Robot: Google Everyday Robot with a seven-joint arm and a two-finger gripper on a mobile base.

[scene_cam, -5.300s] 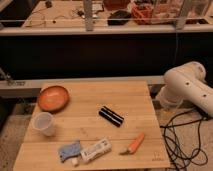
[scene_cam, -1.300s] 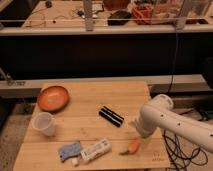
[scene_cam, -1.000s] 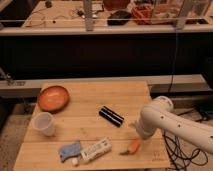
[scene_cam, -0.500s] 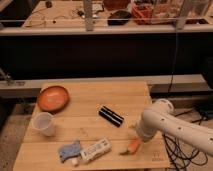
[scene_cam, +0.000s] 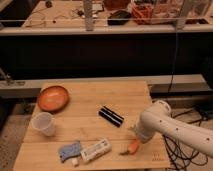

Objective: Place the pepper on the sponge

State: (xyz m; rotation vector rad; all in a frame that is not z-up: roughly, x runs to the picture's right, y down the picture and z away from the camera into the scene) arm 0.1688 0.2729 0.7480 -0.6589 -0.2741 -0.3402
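The end effector [scene_cam: 135,136] hangs released, just above the pepper [scene_cam: 132,147]; sponge [scene_cam: 69,150] well apart.

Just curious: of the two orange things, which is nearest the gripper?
The small tapered pepper at the table's front; the gripper is right by it. The round bowl sits far off.

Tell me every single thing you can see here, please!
table: 1, light wood, middle of the view
bowl: 1, orange, table's back left
cup: 1, whitish, left side, in front of the bowl
black packet: 1, black, table's middle
sponge: 1, blue-grey, front left
white packet: 1, white, just right of the sponge
pepper: 1, orange, front right, lying on the table
cables: several, black, floor on the right
arm: 1, white, reaching in from the right
tool: 1, white, just above the pepper
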